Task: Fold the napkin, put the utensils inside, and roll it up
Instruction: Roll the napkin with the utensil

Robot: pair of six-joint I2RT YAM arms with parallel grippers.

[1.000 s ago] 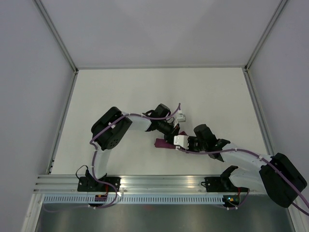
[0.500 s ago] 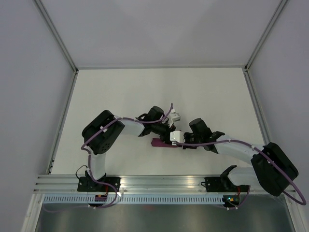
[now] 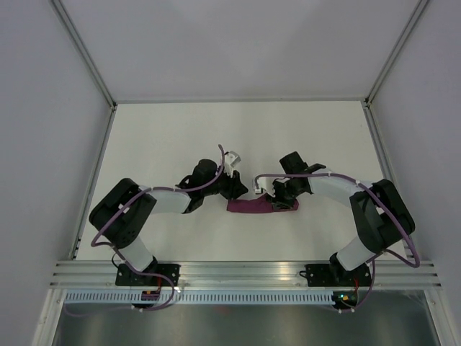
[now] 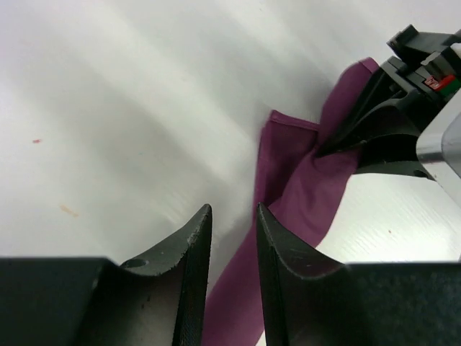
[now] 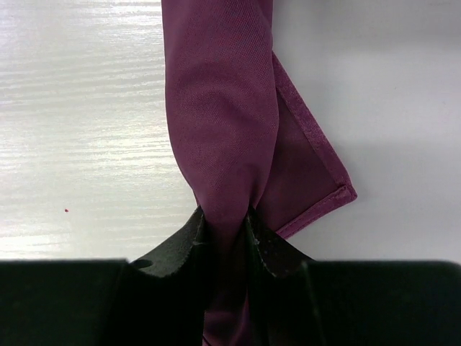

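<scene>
The rolled magenta-purple cloth napkin [image 3: 251, 207] is lying mid-desk toward the near edge, bare white desk [image 3: 216, 130] stretching to the far corners. The right gripper [image 5: 225, 223] is pinching its right end; the left gripper [image 4: 232, 216] is hovering slightly parted by its left end, both farther apart than before.

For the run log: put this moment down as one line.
napkin: narrow rolled bundle; right gripper: shut on napkin; left gripper: slightly open, empty, beside napkin; knife: not visible
</scene>
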